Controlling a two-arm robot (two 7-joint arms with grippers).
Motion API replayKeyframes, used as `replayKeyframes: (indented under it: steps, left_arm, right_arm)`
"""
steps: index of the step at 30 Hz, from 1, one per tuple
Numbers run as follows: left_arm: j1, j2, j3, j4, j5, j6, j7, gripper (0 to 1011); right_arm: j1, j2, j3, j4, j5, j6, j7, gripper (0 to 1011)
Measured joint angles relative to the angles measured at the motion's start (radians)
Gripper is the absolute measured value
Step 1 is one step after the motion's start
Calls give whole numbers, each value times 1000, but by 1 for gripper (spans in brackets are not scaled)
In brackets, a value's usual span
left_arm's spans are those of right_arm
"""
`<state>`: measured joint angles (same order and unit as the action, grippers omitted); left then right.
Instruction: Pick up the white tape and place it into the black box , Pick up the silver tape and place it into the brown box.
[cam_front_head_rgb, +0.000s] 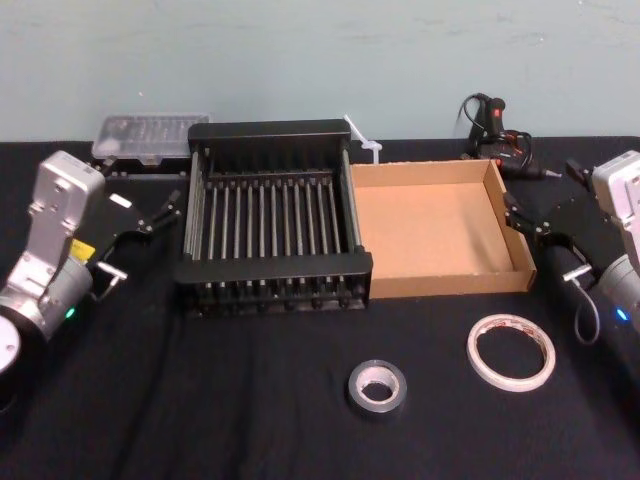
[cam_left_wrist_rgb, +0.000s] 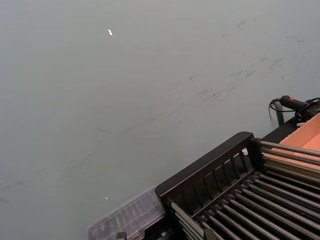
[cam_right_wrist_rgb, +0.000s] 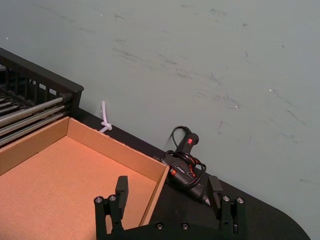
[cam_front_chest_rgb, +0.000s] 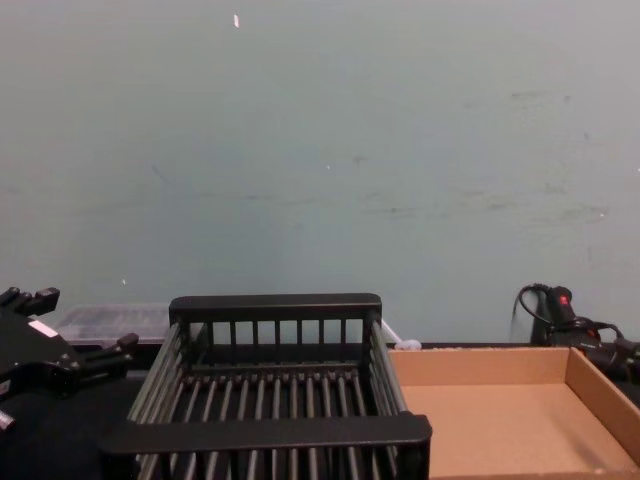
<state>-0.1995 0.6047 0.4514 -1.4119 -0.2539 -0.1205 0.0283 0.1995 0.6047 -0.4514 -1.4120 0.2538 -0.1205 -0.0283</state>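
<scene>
White tape lies flat on the black tabletop, front right, in front of the brown box. Silver tape lies flat to its left, nearer centre, apart from it. Black box and brown box sit side by side, touching, both empty. Left end effector hangs left of the black box, fingers spread, holding nothing. Right end effector hangs at the brown box's right wall, fingers spread, holding nothing. Glue gun and clear plastic case sit at the back edge.
</scene>
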Motion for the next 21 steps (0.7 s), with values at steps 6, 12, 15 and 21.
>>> replayKeyframes:
  steps: [6,12,15,21]
  left_arm:
    - [0,0,0,0,0,0,0,1002]
    - [0,0,0,0,0,0,0,1001]
    - [0,0,0,0,0,0,0,1001]
    - [0,0,0,0,0,0,0,1001]
  right_arm:
    - [-20,3,17,-26,18,16,16,1003]
    - [-67,10,54,-93,75,65,51,1002]
    - [-87,15,66,-121,90,82,63,1002]
    - [-145,47,106,-213,146,162,105,1002]
